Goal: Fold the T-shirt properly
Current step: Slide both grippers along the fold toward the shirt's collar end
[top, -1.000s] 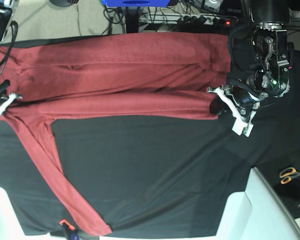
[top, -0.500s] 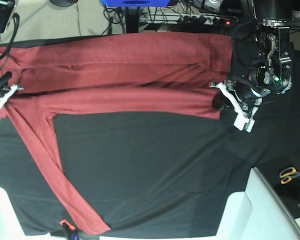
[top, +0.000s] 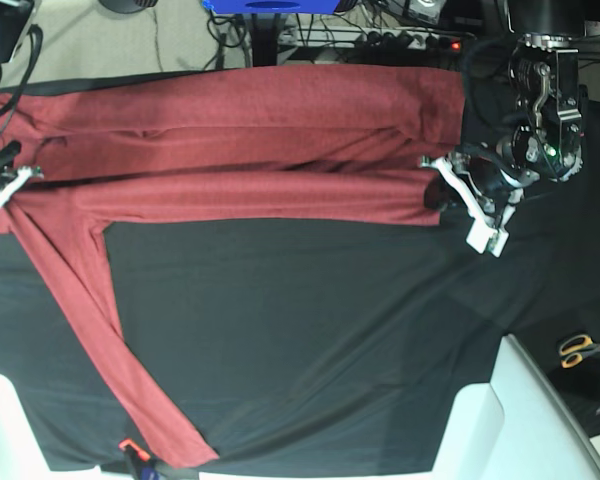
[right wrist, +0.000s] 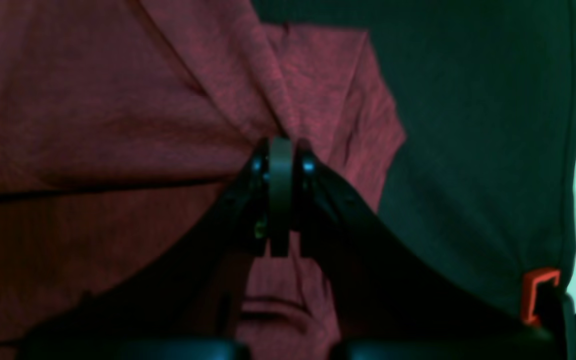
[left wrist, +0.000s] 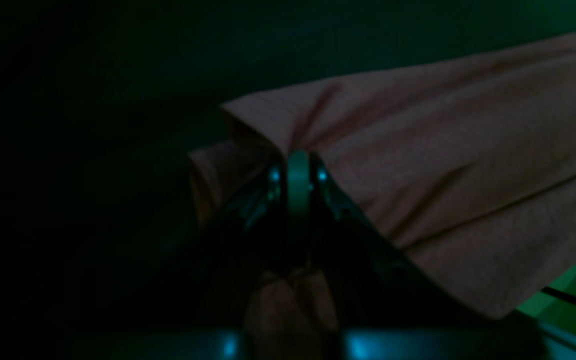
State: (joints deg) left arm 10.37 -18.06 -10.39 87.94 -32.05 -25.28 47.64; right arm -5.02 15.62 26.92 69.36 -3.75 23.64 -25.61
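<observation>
Here, left tool (left wrist: 298,172) and right tool (right wrist: 280,160) each pinch the T-shirt (top: 240,150).

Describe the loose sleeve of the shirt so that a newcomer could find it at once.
Start from the black tablecloth and find the red T-shirt stretched along its far edge. The sleeve is the one narrow red strip running diagonally from the shirt's left end to the near edge.

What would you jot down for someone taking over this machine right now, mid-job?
Left gripper: shut on the T-shirt, pinching its edge.
Right gripper: shut on the T-shirt at the opposite end.
T-shirt: stretched between the two grippers across the far half of the black tablecloth; one long sleeve trails diagonally to the near edge.
Done: a lengthwise fold looks begun.
Left: lay that fold down, tuck in the sleeve, finish folding.
</observation>
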